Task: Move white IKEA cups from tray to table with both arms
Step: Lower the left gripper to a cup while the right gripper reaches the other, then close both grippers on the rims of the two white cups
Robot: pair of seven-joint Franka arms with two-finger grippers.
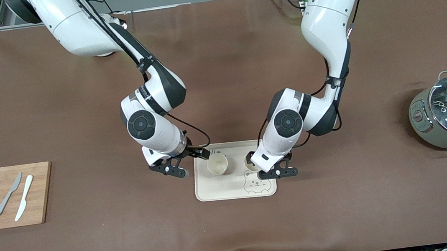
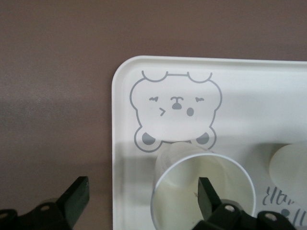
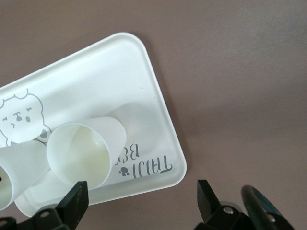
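Cream-white cups, one toward the right arm's end point(image 1: 217, 165) and one toward the left arm's end point(image 1: 249, 159), both stand upright on the tray point(image 1: 214, 192), mouths up, long axes vertical; neither is lifted yet, so the whole transfer remains. Left gripper point(image 1: 278, 172) hangs over the tray's left-arm edge, fingers spread wide, empty. Right gripper point(image 1: 174, 170) hangs just off the tray's right-arm edge, fingers likewise apart, holding nothing.

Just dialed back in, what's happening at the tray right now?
Both small cream-white handleless cups, one toward the right arm's end and one toward the left arm's end, stand upright on the cream bear-printed tray. Neither is gripped yet. The left gripper hangs open, straddling its cup's wall at the tray's edge. The right gripper hangs open just off the tray's edge, beside the other cup. Nothing has been moved onto the brown table mat.
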